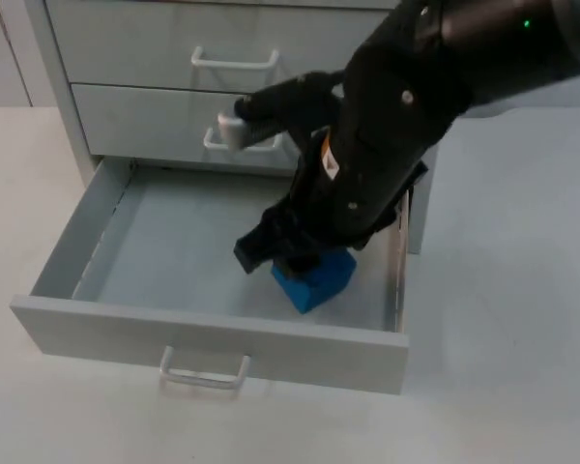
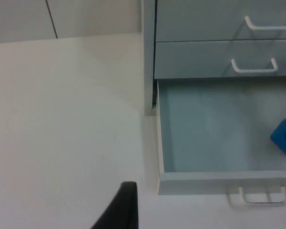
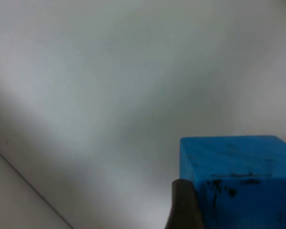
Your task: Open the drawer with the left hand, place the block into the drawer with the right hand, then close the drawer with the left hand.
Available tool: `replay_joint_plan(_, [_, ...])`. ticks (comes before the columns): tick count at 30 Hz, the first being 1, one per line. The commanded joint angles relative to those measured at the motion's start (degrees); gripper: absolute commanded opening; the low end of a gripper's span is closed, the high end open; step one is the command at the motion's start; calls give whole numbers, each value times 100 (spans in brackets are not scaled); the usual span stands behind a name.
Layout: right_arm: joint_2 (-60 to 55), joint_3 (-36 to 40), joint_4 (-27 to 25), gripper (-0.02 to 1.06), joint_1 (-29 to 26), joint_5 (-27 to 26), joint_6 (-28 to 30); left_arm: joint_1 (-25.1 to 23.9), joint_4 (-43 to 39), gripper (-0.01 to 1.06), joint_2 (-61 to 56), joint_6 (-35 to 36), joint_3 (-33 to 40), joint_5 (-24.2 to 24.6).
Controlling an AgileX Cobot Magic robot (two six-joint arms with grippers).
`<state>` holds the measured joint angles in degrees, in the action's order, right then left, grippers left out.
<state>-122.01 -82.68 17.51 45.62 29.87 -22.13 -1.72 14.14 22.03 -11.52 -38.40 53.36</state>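
right claw (image 1: pixel 295 259) at block (image 1: pixel 314 278) in drawer (image 1: pixel 208 338)

We see a blue block (image 3: pixel 236 162) with a matt face scuffed by dark marks, right at the right gripper (image 1: pixel 282 253). Below it the drawer (image 1: pixel 174 253) floor looks smooth, painted pale grey; the desk (image 2: pixel 62 133) beyond is matt white.

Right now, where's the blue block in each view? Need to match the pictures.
Top view: blue block inside the open drawer, near its right wall, under the right gripper.
Left wrist view: its corner on the drawer floor.
Right wrist view: block close up, at a black fingertip.
Shared landmark: the drawer's pale floor.
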Motion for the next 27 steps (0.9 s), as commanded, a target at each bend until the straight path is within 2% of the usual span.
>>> replay_joint_plan(1, [-48,-45,39,14,38,-139,-76,-13,-25,105,-30,-2,-13,9])
replay_joint_plan(2, [-63,-45,39,20,38,-160,-76,-13,-25,105,-30,-2,-13,15])
replay_joint_plan(4, [-76,-45,39,39,38,-173,-76,-13,-25,105,-30,-2,-13,31])
replay_joint_plan(5, [-76,-45,39,39,38,-173,-76,-13,-25,105,-30,-2,-13,31])
replay_joint_plan(9, [-76,-45,27,68,38,-162,-95,-13,-11,105,-30,-2,-13,127])
replay_joint_plan(12, [-23,-45,16,72,38,-137,-110,-13,-11,105,-30,-2,-13,151])
replay_joint_plan(17, [378,-45,-151,72,38,56,-119,-13,-11,105,-30,-2,-13,130])
replay_joint_plan(20, [836,-45,-131,72,102,558,-119,-13,-11,105,-30,-2,-13,130])
replay_joint_plan(21, [836,-45,-131,72,102,558,-119,-13,-11,105,-30,-2,-13,130])
replay_joint_plan(26, [1545,-45,-131,72,425,1581,146,-13,-11,105,-30,-2,-13,130])
replay_joint_plan(27, [1545,-45,-131,72,425,1581,146,-13,-11,105,-30,-2,-13,130])
